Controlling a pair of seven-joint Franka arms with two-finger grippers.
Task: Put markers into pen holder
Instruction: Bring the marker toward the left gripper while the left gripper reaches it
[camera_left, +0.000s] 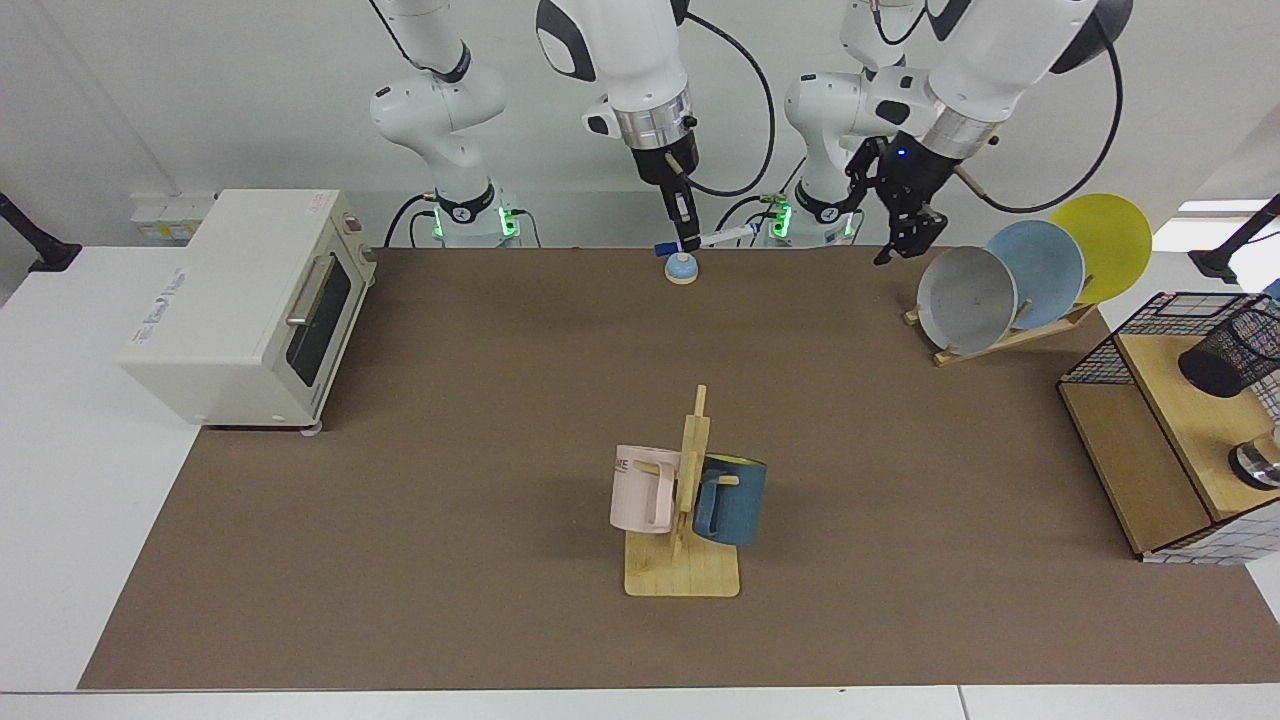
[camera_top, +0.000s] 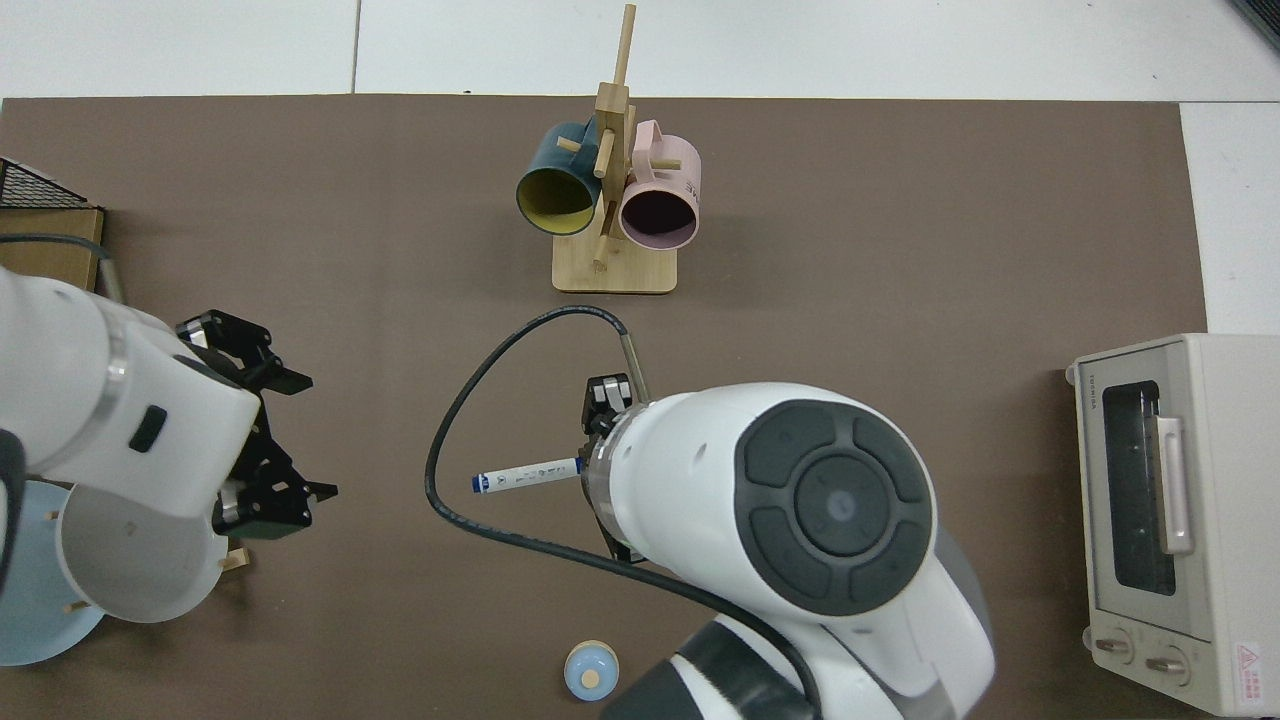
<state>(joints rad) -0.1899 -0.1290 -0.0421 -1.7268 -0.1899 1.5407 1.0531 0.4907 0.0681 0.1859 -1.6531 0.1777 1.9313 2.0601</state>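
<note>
Marker (camera_left: 703, 239) is pinched near its blue cap by the right end effector (camera_left: 684, 240), held level above the surface, its long axis pointing toward the left end effector (camera_left: 905, 235), whose fingers are spread beside the plate rack (camera_left: 1000, 340). Pen holder (camera_left: 1232, 350) is seen well apart, tilted in the wire basket (camera_left: 1095, 362), nearer the left arm.

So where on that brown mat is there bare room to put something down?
Two free patches: between the toaster oven and the mug rack, and between the rack and the wire basket. It is crowded along the far edge: right gripper with marker, left gripper, plate rack.
</note>
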